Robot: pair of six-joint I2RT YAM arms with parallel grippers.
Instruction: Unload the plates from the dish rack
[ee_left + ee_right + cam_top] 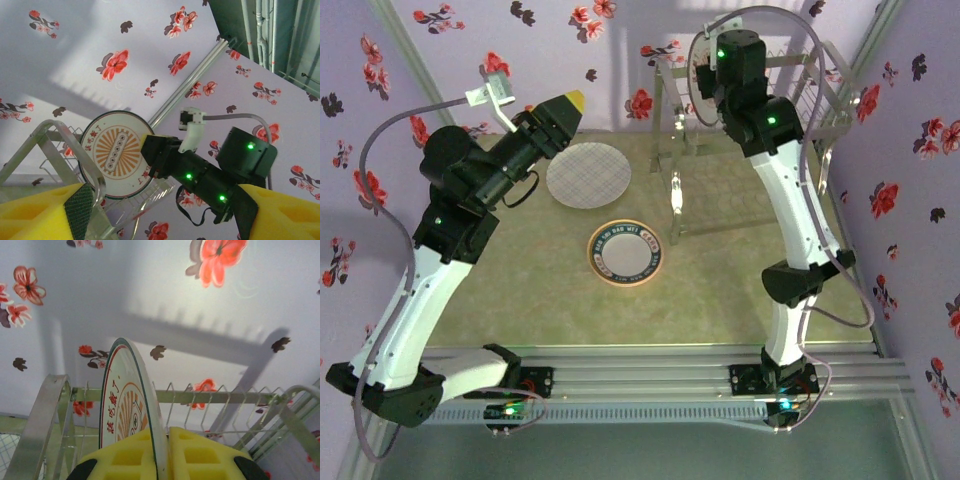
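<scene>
A white plate with an orange sunburst and a dark green rim (122, 405) stands upright in the slotted top of the chrome dish rack (220, 397). My right gripper (165, 455) is shut on this plate's side edge, one yellow pad on each face. In the left wrist view the same plate (112, 150) shows face-on in the dish rack (47, 132), with the right arm's black gripper at its right edge. My left gripper (165, 220) is open with nothing between its fingers. From above, the left gripper (565, 108) hovers behind a grid-patterned plate (588, 175).
The grid plate and a white plate with a dark band and orange edge (625, 252) lie flat on the green table mat (520, 280). The rack (840, 118) stands at the back right on chrome legs (677, 195). Floral walls close in on three sides.
</scene>
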